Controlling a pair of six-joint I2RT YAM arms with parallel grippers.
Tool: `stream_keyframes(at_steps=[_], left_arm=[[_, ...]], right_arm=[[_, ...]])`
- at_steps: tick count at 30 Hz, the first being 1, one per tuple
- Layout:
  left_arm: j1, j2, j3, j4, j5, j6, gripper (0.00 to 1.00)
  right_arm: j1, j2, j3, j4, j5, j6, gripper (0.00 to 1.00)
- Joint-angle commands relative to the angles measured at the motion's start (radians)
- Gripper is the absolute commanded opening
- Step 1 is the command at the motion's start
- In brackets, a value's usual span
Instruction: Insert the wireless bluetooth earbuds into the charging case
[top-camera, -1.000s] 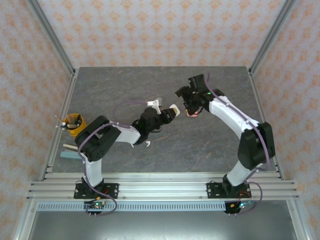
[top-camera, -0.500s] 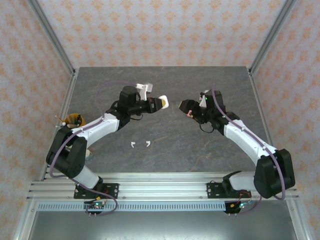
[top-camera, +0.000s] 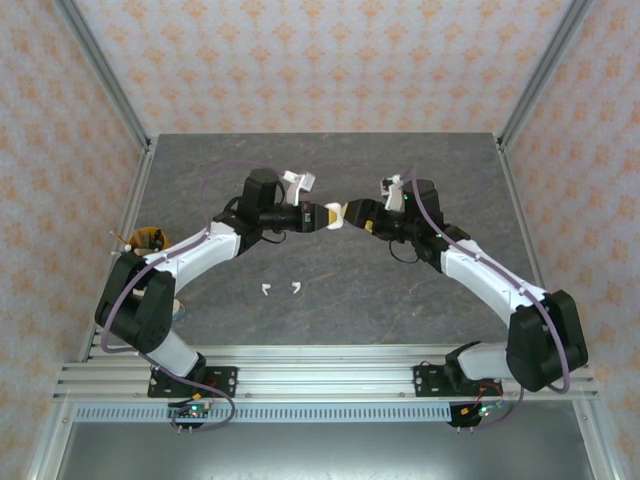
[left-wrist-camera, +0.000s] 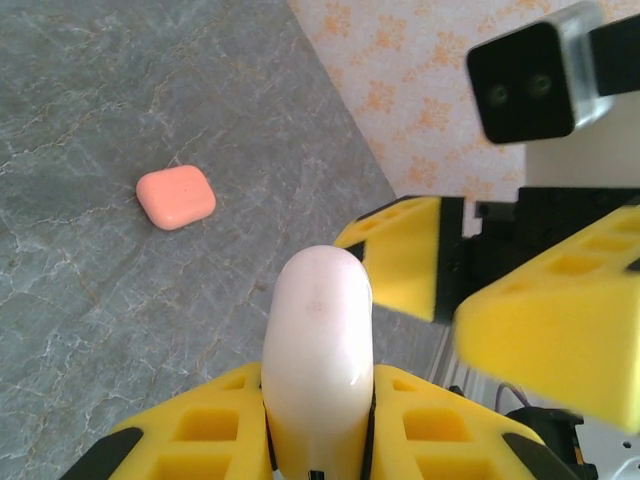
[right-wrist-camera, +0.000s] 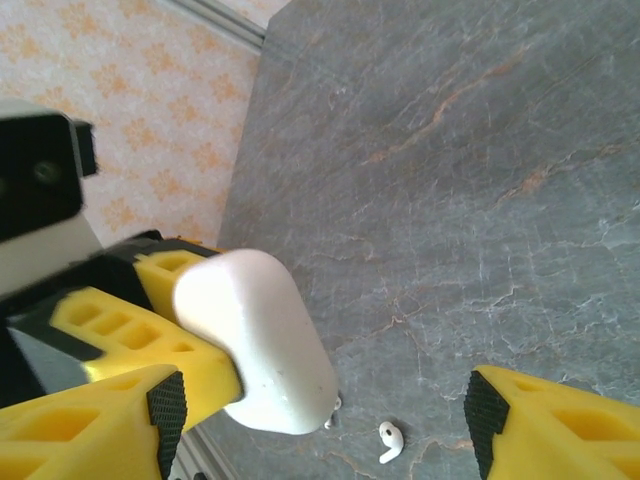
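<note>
Your left gripper grips the case, its long axis lying across the fingers, in front of your open right gripper, which sat well apart a moment ago.

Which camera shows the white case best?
The right wrist view: the white case is big and close, and its rounded side shows. The left wrist view shows its end, pinched in the left gripper. In the top view it is tiny and far away.

charging case: base cut off | earbud: partly behind case
</note>
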Motion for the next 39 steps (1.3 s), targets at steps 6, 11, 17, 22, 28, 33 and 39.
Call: stream_keyframes(at_steps=[6,11,17,22,28,33,39], left_arm=[[-0.001,-0.007,0.04,0.01,0.046,0.004,0.0],[-0.001,-0.041,0.033,0.009,0.059,0.005,0.0],[0.0,-0.075,0.026,0.006,0.064,0.007,0.0],[0.0,-0.07,0.02,0.013,0.063,0.009,0.0],[-0.001,-0.055,0.008,0.072,0.096,-0.02,0.0],[-0.001,-0.048,0.006,0.127,0.125,-0.064,0.0],[-0.002,-0.041,0.008,0.149,0.133,-0.083,0.0]], right_arm=[[0.017,0.064,0.016,0.053,0.023,-0.033,0.69],[-0.038,0.066,-0.054,0.096,0.044,-0.014,0.67],[-0.08,0.057,-0.082,0.08,0.045,-0.015,0.66],[-0.08,-0.036,-0.092,0.045,0.019,-0.015,0.65],[-0.08,-0.083,-0.096,0.081,-0.119,-0.005,0.61],[-0.08,-0.049,-0.074,0.117,-0.179,0.008,0.54],[-0.08,-0.022,-0.048,0.147,-0.195,0.024,0.51]])
